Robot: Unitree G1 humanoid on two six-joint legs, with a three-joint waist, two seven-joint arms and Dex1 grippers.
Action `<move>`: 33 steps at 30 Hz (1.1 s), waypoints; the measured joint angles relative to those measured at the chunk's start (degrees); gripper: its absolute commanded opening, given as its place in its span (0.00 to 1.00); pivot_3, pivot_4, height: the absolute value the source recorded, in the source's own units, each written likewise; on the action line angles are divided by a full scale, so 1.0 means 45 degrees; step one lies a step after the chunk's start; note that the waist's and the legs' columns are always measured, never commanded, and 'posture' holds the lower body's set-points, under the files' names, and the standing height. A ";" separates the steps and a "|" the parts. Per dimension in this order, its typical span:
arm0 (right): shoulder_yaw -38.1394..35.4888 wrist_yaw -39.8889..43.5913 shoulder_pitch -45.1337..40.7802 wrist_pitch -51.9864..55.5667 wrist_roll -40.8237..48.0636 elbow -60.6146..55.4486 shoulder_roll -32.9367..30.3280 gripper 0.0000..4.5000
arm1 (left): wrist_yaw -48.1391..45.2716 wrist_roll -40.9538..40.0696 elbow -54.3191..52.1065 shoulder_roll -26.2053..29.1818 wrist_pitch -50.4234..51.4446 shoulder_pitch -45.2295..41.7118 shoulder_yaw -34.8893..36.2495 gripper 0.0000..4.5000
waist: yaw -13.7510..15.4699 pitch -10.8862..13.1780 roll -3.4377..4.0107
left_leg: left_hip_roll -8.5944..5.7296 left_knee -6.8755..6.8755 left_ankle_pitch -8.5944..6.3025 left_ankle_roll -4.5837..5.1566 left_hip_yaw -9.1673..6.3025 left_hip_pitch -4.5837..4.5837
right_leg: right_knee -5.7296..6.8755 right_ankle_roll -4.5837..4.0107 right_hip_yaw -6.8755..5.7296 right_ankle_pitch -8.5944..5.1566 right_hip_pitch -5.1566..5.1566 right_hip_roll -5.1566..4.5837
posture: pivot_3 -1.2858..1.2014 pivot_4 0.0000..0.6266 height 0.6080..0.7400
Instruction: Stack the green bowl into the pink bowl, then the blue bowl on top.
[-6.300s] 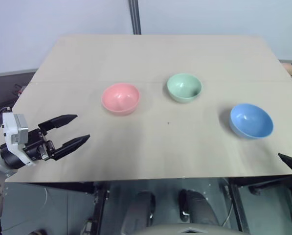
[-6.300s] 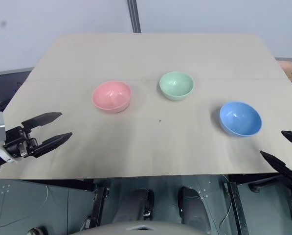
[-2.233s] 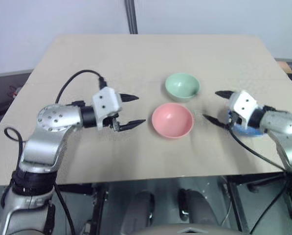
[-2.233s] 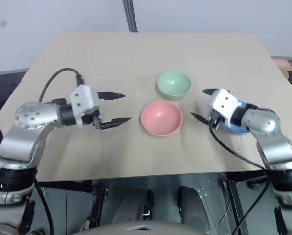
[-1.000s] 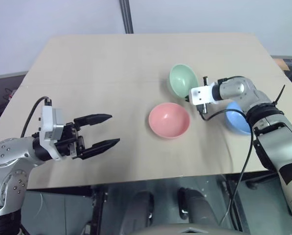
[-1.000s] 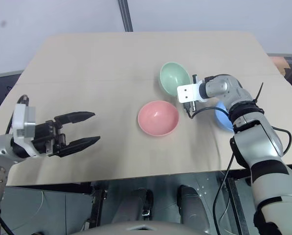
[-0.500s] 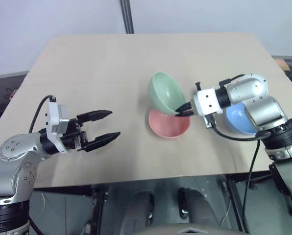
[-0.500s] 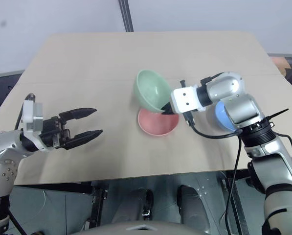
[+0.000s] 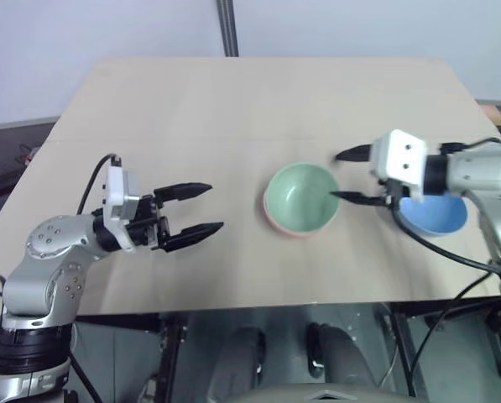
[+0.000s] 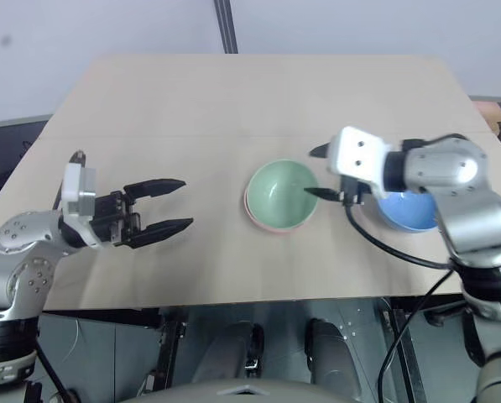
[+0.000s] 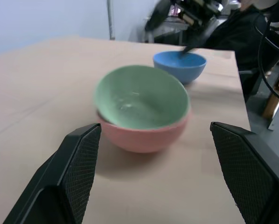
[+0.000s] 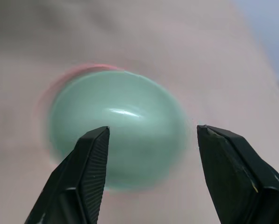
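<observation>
The green bowl (image 9: 301,195) now sits nested in the pink bowl (image 11: 144,137), which shows only as a thin salmon rim around it; half a second ago it was still tilted in the air over the pink bowl, pinched by the right gripper (image 9: 352,175). That gripper has let go and drawn back to the right of the stack, its fingers apart and empty, one tip just past the green rim and the other beyond it toward the far side of the worktop (image 9: 258,92). From the left wrist view the green bowl looks slightly tilted inside the pink one rather than fully seated, though blur makes that hard to judge. The first half of the task therefore looks done, and what remains is the blue bowl (image 9: 439,215), which stands upright on the worktop just right of the stack, partly behind the right arm. The left gripper (image 9: 196,213) hovers well to the left of the stack, fingers spread wide and holding nothing, pointing toward the bowls; it has crept a little closer over the last second. The right arm is nearest the blue bowl, so it seems the likely one to lift it. The worktop is a plain pale wooden board carrying the three bowls; beyond its far edge stands a light wall with a dark upright post (image 9: 229,27).
</observation>
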 measured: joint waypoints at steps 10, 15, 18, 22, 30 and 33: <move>-0.1536 -0.3792 0.2831 0.6517 -0.0137 -0.1699 0.1119 0.70 | -0.1986 -0.0553 0.0576 -0.0008 0.0118 -0.1403 -0.0835 0.88 | -0.0112 -0.0007 -0.0009 | 0.0015 0.0007 -0.0002 0.0006 0.0012 0.0009 | 0.0007 0.0011 0.0021 -0.0007 -0.0001 0.0089 | 0.52 0.24 1.00; -0.1420 -0.4756 0.3211 0.6556 -0.0063 -0.0477 0.1622 0.30 | -0.2089 -0.0519 0.0736 -0.0022 0.0113 -0.1587 -0.0846 0.88 | -0.0093 -0.0006 -0.0008 | 0.0005 0.0016 -0.0003 0.0010 0.0022 0.0000 | 0.0003 0.0018 0.0028 -0.0008 -0.0001 0.0079 | 0.52 0.24 1.00; -0.1207 -0.5210 0.3236 0.6284 -0.0058 0.0351 0.1686 0.01 | -0.2044 -0.0514 0.0736 -0.0091 0.0107 -0.1560 -0.0845 0.88 | -0.0093 -0.0006 -0.0007 | 0.0007 0.0016 -0.0004 0.0010 0.0018 0.0001 | 0.0004 0.0018 0.0027 -0.0009 -0.0002 0.0083 | 0.52 0.24 1.00; -0.1097 -0.5423 0.3211 0.5543 -0.0044 0.0892 0.1438 0.01 | -0.1850 -0.0515 0.0688 -0.0098 0.0107 -0.1324 -0.0808 0.88 | -0.0104 -0.0006 -0.0008 | 0.0011 0.0016 -0.0004 0.0010 0.0019 0.0004 | 0.0004 0.0045 0.0028 -0.0025 0.0000 0.0086 | 0.52 0.24 1.00; -0.1015 -0.3810 0.2051 0.2305 0.1777 0.0164 0.1768 0.01 | -0.1288 -0.0533 0.0610 -0.0154 0.0102 -0.0919 -0.0493 0.88 | -0.0324 -0.0001 -0.0002 | 0.0032 0.0015 -0.0004 0.0010 0.0019 0.0006 | 0.0004 0.0095 0.0030 -0.0010 -0.0004 0.0105 | 0.52 0.24 1.00; -0.0378 -0.2783 0.0800 0.1723 0.3141 -0.0988 0.2097 0.01 | -0.1138 -0.0520 0.0607 -0.0234 0.0075 -0.0789 -0.0423 0.88 | -0.0364 0.0000 -0.0001 | 0.0040 0.0014 -0.0004 0.0010 0.0007 0.0008 | 0.0005 0.0100 0.0019 -0.0005 -0.0002 0.0108 | 0.52 0.24 1.00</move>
